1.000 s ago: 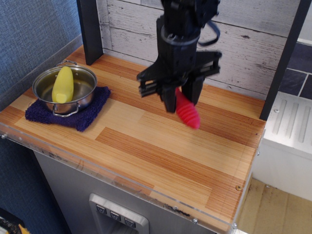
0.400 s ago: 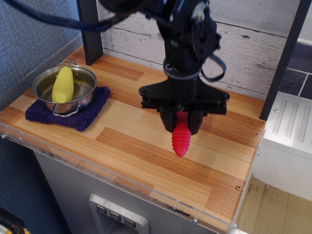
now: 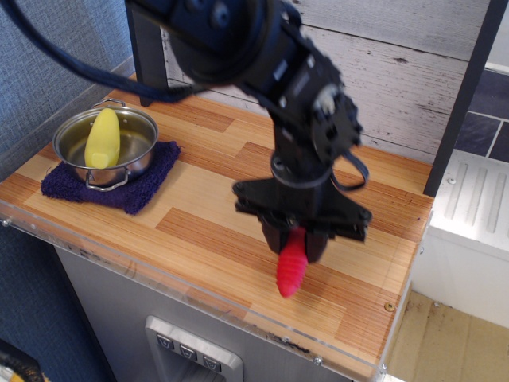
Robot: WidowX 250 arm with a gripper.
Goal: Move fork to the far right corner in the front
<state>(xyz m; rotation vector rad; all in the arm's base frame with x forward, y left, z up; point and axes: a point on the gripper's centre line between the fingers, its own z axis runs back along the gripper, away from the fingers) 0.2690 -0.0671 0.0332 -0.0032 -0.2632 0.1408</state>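
My black gripper (image 3: 296, 239) is shut on the fork (image 3: 291, 268). Only the fork's ribbed bright-red handle shows, hanging down and slightly left from between the fingers; the tines are hidden inside the gripper. The fork hangs over the right front part of the striped wood countertop (image 3: 223, 231), whether touching it I cannot tell. The far right front corner (image 3: 380, 338), edged with a clear plastic strip and with a small screw (image 3: 388, 306), lies to the right of and nearer the front than the fork.
A steel pot (image 3: 106, 149) holding a yellow corn-like piece (image 3: 102, 137) stands on a dark blue cloth (image 3: 119, 180) at the left. Dark posts (image 3: 147, 48) rise at the back left and back right. A white appliance (image 3: 469, 231) sits past the right edge.
The gripper has carried the fork from the back middle of the counter toward the front and a little right, and lower. The handle now points down-left instead of down-right.
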